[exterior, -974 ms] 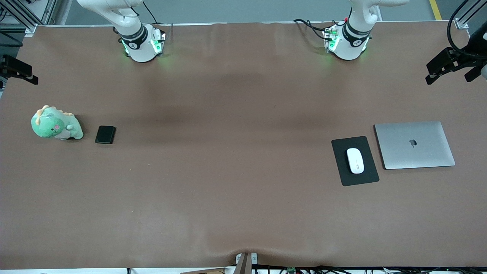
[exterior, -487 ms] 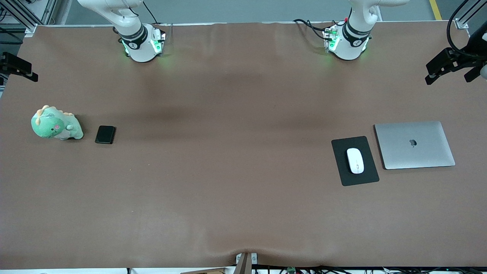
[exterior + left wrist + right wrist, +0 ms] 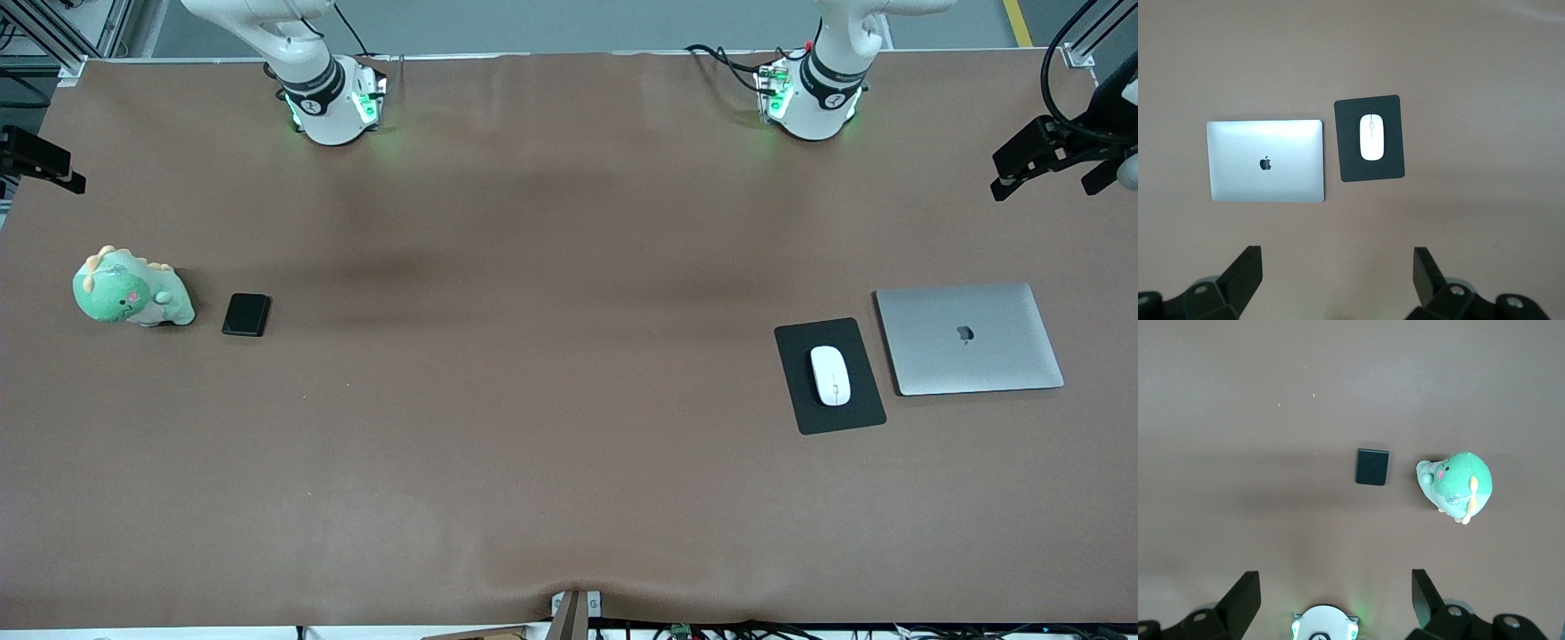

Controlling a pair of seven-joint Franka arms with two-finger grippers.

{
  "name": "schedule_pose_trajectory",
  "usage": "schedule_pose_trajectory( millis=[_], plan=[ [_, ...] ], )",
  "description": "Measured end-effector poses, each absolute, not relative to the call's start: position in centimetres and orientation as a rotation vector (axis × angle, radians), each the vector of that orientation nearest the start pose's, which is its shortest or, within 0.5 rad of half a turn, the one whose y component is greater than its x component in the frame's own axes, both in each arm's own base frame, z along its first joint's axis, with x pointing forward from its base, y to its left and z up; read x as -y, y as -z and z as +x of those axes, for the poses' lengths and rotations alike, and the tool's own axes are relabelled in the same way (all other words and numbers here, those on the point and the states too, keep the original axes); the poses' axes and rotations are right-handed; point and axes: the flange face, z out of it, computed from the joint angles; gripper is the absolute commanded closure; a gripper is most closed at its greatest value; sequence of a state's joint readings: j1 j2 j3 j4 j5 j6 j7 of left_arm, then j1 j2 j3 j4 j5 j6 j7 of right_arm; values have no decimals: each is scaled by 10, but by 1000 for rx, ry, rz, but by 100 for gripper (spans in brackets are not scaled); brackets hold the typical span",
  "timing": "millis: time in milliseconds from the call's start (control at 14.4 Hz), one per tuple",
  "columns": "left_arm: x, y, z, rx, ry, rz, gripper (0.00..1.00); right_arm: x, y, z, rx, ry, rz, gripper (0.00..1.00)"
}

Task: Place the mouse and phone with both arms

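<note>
The white mouse (image 3: 829, 374) lies on a black pad (image 3: 861, 404) beside a closed silver laptop (image 3: 967, 338), toward the left arm's end of the table. It also shows in the left wrist view (image 3: 1371, 136). The black phone (image 3: 246, 314) lies flat beside a green dinosaur plush (image 3: 129, 291), toward the right arm's end, and shows in the right wrist view (image 3: 1372, 467). My left gripper (image 3: 1337, 267) is open and empty, high over the table's edge at its end (image 3: 1027, 167). My right gripper (image 3: 1336, 587) is open and empty, high over the other end (image 3: 40, 164).
The pad (image 3: 1348, 153) and laptop (image 3: 1265, 160) lie side by side. The plush (image 3: 1457, 485) sits close to the phone. The two arm bases (image 3: 333, 102) (image 3: 811, 93) stand along the table's back edge. The brown table (image 3: 551, 356) stretches between the two groups.
The right gripper has drifted slightly at its end of the table. The mouse and phone have not moved.
</note>
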State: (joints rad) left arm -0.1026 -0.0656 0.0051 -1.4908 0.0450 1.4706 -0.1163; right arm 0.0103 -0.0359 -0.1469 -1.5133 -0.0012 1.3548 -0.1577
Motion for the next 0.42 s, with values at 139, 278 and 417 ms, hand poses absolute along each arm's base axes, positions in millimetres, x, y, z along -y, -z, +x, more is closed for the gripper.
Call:
schedule_pose_trajectory(
  millis=[139,278,417],
  plan=[
    [46,-688,520,37,77,-3101,0,58,-653,518,21,-182,-3120,0],
    [46,-688,520,37,77,-3101,0,54,-653,519,14,-172,-3122,0],
    [47,-688,520,35,77,-3101,0,56,-654,520,7,-152,-3125,0]
  ],
)
